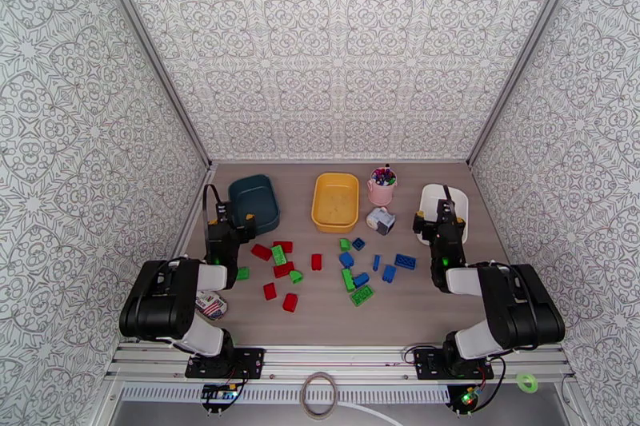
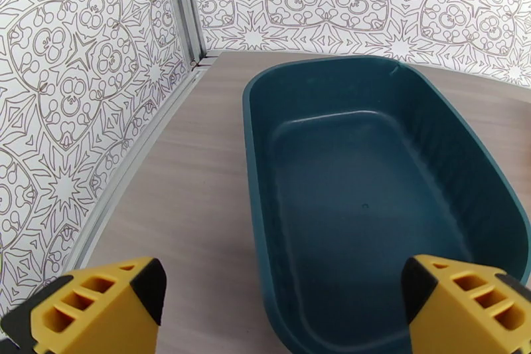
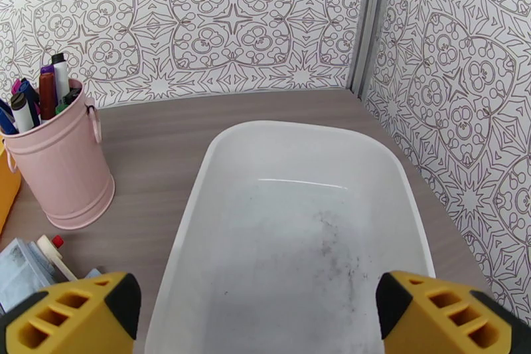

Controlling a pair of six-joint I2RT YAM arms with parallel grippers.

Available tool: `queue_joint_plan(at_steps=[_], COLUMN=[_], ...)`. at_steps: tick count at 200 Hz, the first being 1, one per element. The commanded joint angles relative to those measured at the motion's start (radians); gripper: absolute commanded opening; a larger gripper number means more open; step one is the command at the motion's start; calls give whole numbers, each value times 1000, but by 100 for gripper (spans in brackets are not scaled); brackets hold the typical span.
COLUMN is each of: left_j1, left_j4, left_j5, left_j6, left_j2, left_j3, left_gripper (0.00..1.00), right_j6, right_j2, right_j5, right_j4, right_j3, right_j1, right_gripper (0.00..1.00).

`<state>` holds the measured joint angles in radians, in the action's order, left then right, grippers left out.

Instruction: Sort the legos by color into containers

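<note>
Red, green and blue legos lie scattered mid-table, with red ones [image 1: 282, 268] to the left, green ones [image 1: 362, 295] among them and blue ones [image 1: 405, 261] to the right. Along the back stand the containers: a dark teal tub [image 1: 254, 202] [image 2: 345, 169], a yellow tub [image 1: 336, 201] and a white tub [image 1: 444, 200] [image 3: 299, 216], all holding nothing. My left gripper [image 1: 230, 220] [image 2: 282, 309] is open at the teal tub's near rim. My right gripper [image 1: 439, 220] [image 3: 259, 315] is open over the white tub's near end. Nothing sits between either pair of fingers.
A pink cup of pens [image 1: 382, 186] [image 3: 60, 163] stands between the yellow and white tubs, with a small white-grey box [image 1: 381, 220] [image 3: 23, 269] in front of it. A striped packet [image 1: 210, 305] lies by the left arm. Patterned walls enclose the table on three sides.
</note>
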<state>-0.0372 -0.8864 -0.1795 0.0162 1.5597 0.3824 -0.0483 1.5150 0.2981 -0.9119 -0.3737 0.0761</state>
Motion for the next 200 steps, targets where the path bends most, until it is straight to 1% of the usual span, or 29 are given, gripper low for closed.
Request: queue_joint_plan(at_steps=[1, 126, 200], left_j1=[-1, -2, -9], left_j4=[-20, -20, -11], left_j5=[18, 19, 38], left_j6=[-8, -9, -4], left_j2=[-15, -16, -16], left_j3=[-4, -5, -1], left_gripper=[99, 99, 99], right_j6=[-6, -7, -6], right_j2=[4, 4, 5], right_j5=[-14, -14, -14], right_j4=[-5, -5, -4], right_j3=[11, 10, 9], right_j1=[-11, -11, -12], right_gripper=[99, 99, 99])
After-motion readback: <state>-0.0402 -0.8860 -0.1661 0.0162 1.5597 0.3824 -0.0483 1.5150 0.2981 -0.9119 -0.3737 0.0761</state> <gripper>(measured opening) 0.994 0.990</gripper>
